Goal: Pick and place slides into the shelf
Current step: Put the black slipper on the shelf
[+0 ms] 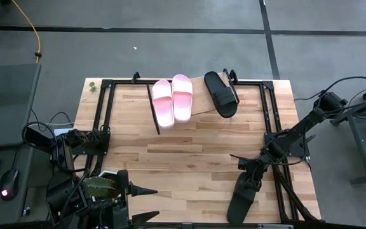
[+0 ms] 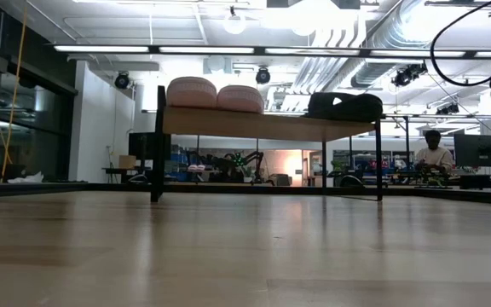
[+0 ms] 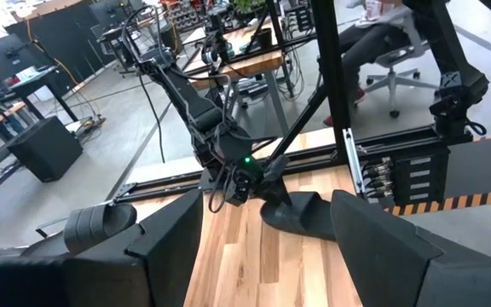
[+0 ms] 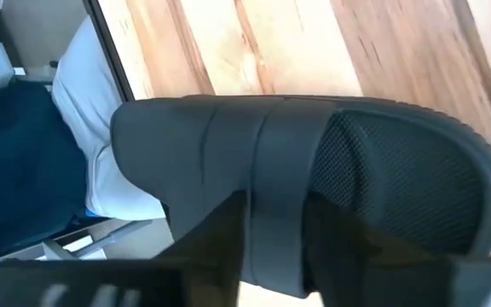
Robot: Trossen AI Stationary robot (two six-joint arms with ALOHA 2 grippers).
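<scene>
The shelf (image 1: 199, 102) stands at the table's far side, a light-wood panel on a black frame. Two pale pink slides (image 1: 162, 102) (image 1: 182, 97) lie side by side on it. One black slide (image 1: 220, 93) lies to their right, its far end on the panel and its near end over the front edge. In the low view they rest on the shelf board (image 2: 254, 126). The other black slide (image 1: 241, 198) lies on the table near its near right corner, with my right gripper (image 1: 254, 175) down on its far end. My left gripper (image 1: 150, 205) waits open at the near left. My right gripper has the black slide's wide strap (image 4: 273, 213) between its two fingers, which close in on the strap's edge from either side. The fingers slant down from the table's far right. The slide's sole lies on the table (image 3: 305, 223).
Black frame rails (image 1: 269, 127) run along the table's right side beside the right arm. Another pair (image 1: 103, 121) runs along the left. Bare wood (image 1: 189, 152) lies between the shelf and the near slide. People sit in the room beyond.
</scene>
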